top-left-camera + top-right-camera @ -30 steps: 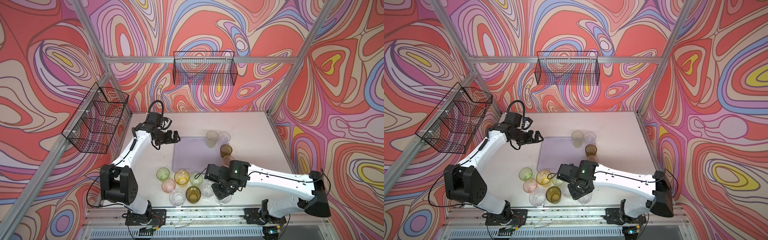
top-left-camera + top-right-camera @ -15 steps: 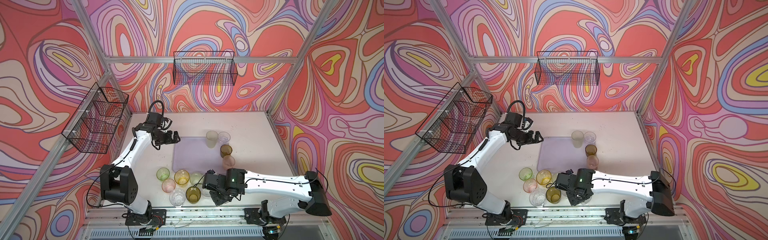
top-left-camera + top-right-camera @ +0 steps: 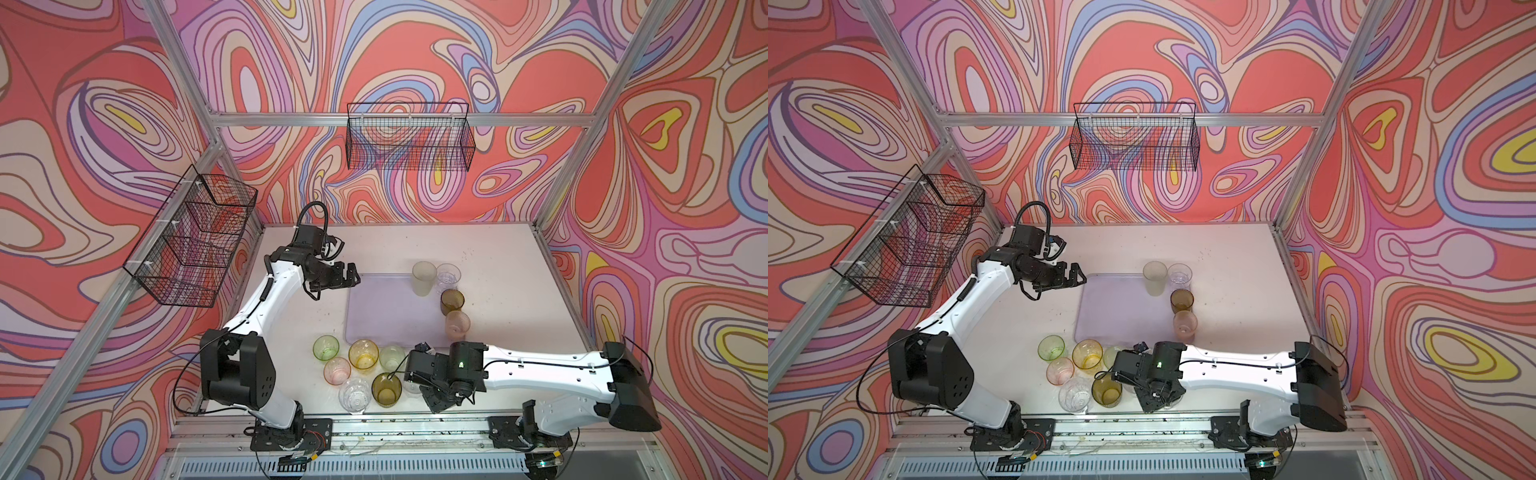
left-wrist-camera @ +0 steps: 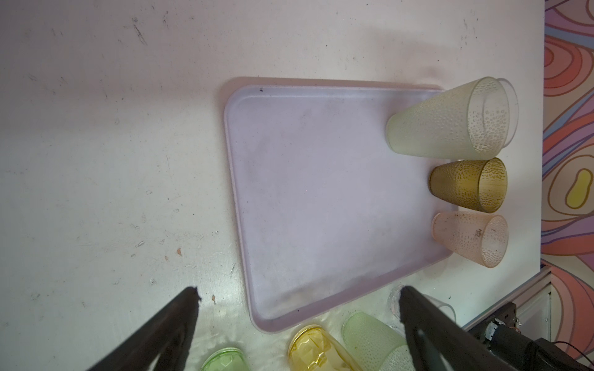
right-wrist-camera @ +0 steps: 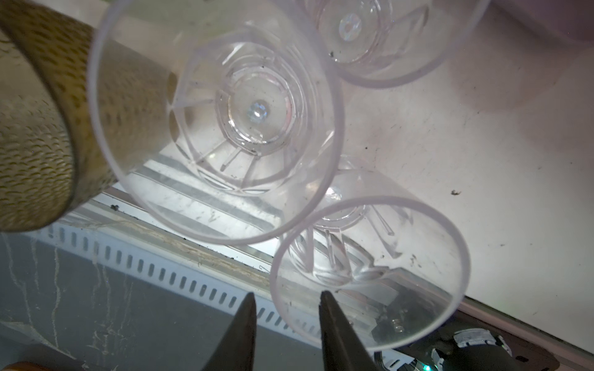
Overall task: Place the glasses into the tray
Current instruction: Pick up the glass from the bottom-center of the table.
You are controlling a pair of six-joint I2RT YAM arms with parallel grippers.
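Note:
The lavender tray (image 3: 386, 311) (image 4: 321, 192) lies mid-table. Along its right edge stand a tall pale green glass (image 3: 424, 278), a clear one (image 3: 448, 276), an olive-brown one (image 3: 452, 301) and a pink one (image 3: 457, 325). Several more glasses cluster before the tray, among them a green (image 3: 326, 347), an amber (image 3: 363, 353) and an olive one (image 3: 386, 388). My right gripper (image 3: 434, 401) (image 5: 286, 294) is low at the front edge. Its narrow jaws straddle the rim of a clear glass (image 5: 369, 273), one finger inside, with a gap still showing. My left gripper (image 3: 353, 274) (image 4: 297, 290) hovers open by the tray's far left corner.
Black wire baskets hang on the left wall (image 3: 191, 241) and the back wall (image 3: 409, 137). The table's front edge and metal rail (image 3: 374, 424) run just beside the right gripper. Two more clear glasses (image 5: 218, 128) (image 5: 369, 32) stand close against the one at the right jaws.
My right arm has lowered toward the front edge, over the clear glasses, and its jaws have narrowed. The left arm has not moved.

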